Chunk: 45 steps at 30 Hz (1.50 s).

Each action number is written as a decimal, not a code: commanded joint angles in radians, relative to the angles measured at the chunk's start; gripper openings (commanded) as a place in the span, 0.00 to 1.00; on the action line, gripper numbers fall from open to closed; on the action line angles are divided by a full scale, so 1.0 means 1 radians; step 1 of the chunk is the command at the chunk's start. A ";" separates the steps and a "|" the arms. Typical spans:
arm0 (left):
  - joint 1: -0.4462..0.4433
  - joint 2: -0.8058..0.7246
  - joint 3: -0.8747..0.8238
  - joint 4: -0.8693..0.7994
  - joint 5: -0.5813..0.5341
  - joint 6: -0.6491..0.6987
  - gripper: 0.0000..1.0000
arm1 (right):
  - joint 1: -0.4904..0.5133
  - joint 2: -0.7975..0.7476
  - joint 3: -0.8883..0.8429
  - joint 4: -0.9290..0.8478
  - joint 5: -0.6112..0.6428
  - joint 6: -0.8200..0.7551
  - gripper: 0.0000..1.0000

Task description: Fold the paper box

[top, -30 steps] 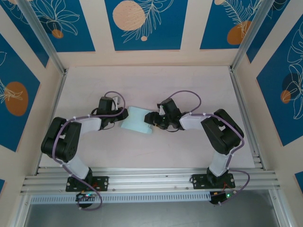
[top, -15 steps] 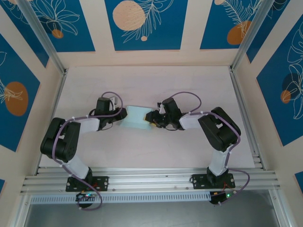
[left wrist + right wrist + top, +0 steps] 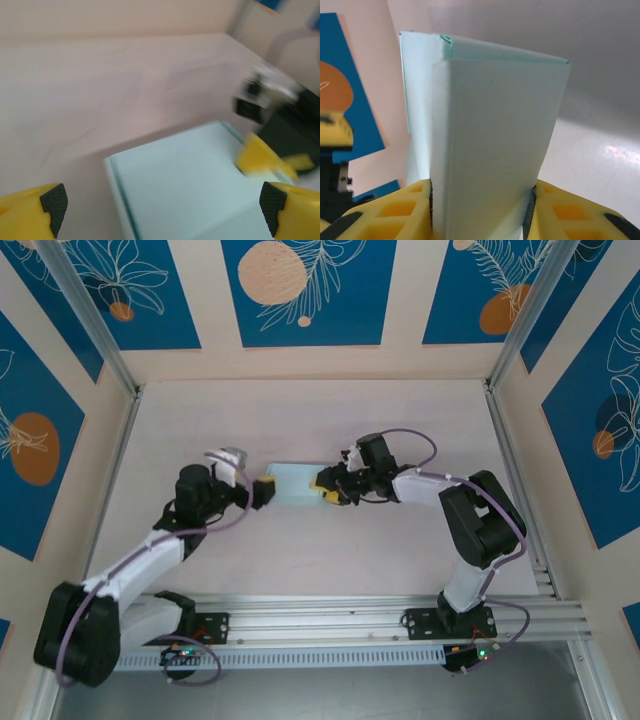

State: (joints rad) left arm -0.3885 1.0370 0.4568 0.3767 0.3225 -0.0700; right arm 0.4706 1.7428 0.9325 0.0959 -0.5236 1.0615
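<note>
Pinching the paper box [image 3: 293, 483] at the middle of the table [image 3: 400, 420] with the right gripper [image 3: 326, 488], clamped on its right end; hovering the left gripper [image 3: 263, 492], spread wide, just off the left end.
Looks light, thin, easily crushed and probably slick on the pads; best taken gently along creased edges or corners stiffened by doubled card, never mid-panel.

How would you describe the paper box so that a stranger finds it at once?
Look at the middle of the pale table. There, between the left gripper and the right gripper, which clamps its end, lies the paper box. It is the one mint-blue thing; the grippers beside it are yellow and black.
</note>
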 commanded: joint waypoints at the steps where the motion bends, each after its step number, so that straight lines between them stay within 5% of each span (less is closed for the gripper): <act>1: -0.172 -0.097 -0.075 0.045 0.038 0.488 1.00 | -0.033 -0.025 0.031 -0.118 -0.189 0.044 0.40; 10: -0.302 -0.104 -0.061 -0.065 -0.151 0.758 1.00 | -0.041 -0.052 0.069 -0.314 -0.266 -0.005 0.40; 21: -0.439 0.076 0.027 -0.144 -0.366 0.893 0.99 | -0.052 -0.036 0.087 -0.440 -0.349 -0.060 0.41; 24: -0.444 0.119 0.053 -0.151 -0.421 0.885 0.90 | -0.053 -0.032 0.095 -0.467 -0.353 -0.076 0.41; 33: -0.446 0.105 0.094 -0.225 -0.396 0.837 0.59 | -0.060 -0.026 0.097 -0.505 -0.349 -0.106 0.46; 45: -0.446 0.083 0.193 -0.449 -0.327 0.771 0.46 | -0.107 -0.068 0.069 -0.506 -0.332 -0.127 0.72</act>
State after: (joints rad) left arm -0.8299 1.1404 0.5877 0.0269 -0.0494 0.7391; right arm 0.3893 1.7161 1.0164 -0.3786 -0.8352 0.9527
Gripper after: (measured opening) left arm 0.467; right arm 0.703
